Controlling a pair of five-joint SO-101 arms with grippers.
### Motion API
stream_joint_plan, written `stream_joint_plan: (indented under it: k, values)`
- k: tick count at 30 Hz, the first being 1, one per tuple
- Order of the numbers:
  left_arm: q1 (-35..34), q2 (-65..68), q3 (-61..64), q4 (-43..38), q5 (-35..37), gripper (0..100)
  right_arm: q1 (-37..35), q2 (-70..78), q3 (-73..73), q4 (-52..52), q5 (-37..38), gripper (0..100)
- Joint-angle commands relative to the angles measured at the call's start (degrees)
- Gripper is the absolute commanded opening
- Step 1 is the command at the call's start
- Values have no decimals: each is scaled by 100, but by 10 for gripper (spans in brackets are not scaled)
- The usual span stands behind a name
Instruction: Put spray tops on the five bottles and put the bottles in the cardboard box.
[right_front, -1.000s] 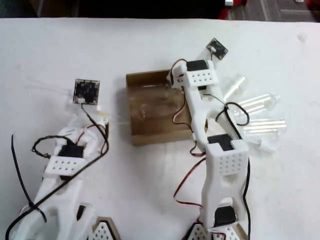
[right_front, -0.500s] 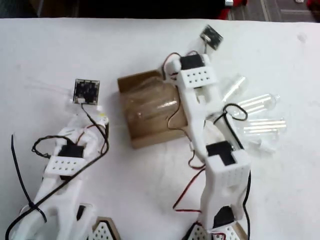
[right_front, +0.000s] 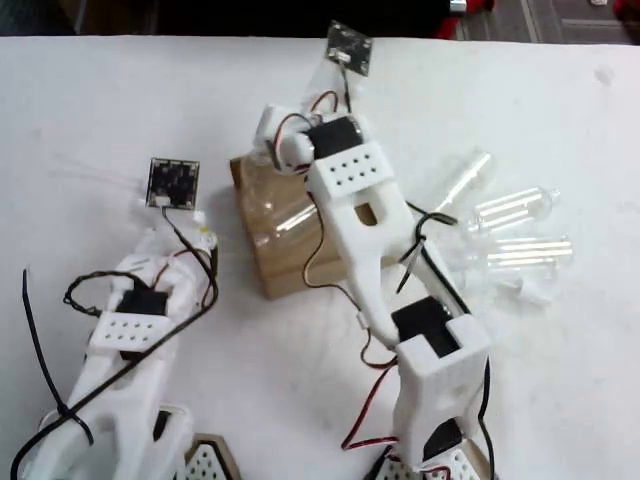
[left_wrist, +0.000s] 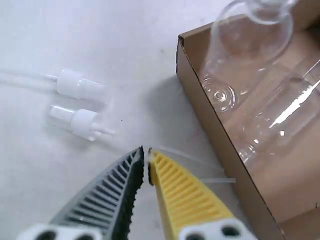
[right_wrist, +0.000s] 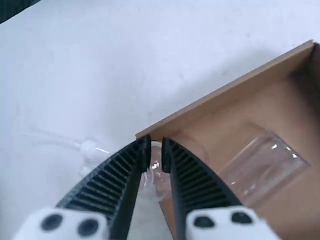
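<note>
My right gripper (right_wrist: 156, 146) is shut on the rim of a clear bottle (right_wrist: 159, 175) at the far left corner of the cardboard box (right_wrist: 220, 95). A second clear bottle (right_wrist: 260, 161) lies inside the box. In the high view the right arm (right_front: 350, 190) stretches over the box (right_front: 285, 270), and three bare bottles (right_front: 515, 208) lie to its right. My left gripper (left_wrist: 146, 152) is shut on nothing, low over the table beside the box (left_wrist: 200, 100). Two white spray tops (left_wrist: 80, 85) (left_wrist: 75, 119) lie just beyond it.
A loose spray top (right_front: 535, 292) lies near the bottles on the right. Another spray top with its thin tube (right_wrist: 87, 147) lies on the white table outside the box corner. The left arm (right_front: 130, 320) rests at the lower left, trailing black cables.
The right arm has swung left across the box, its wrist ending at the box's left edge. The box has shifted and turned to the left. The left arm has kept still.
</note>
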Motion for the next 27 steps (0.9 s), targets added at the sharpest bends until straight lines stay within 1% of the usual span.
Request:
stream_joint_plan:
  k: [1, 6, 9, 12, 14, 19, 23, 25, 27]
  values:
    - [31, -127, -53, -167, 35, 24, -171, -418, -255, -101, 88, 32]
    - [31, -127, -44, -158, 44, 24, -75, -444, -281, -101, 88, 32]
    - [31, -127, -44, -158, 44, 24, 127, -611, -387, -57, 141, 32]
    - [31, -127, -53, -158, 44, 24, 453, -945, -501, 303, 229, 33]
    - [22, -127, -53, -158, 44, 24, 673, -1165, -492, 549, 774, 51]
    - [22, -127, -53, -158, 44, 24, 1341, -1174, -273, 1068, 2620, 66]
    - [22, -127, -53, -158, 44, 24, 1991, -725, 158, 866, 3903, 68]
    - [22, -127, -53, -158, 44, 24, 2167, -374, 185, 699, 4457, 71]
    - [22, -127, -53, -158, 44, 24, 2193, -75, 185, 655, 4809, 80]
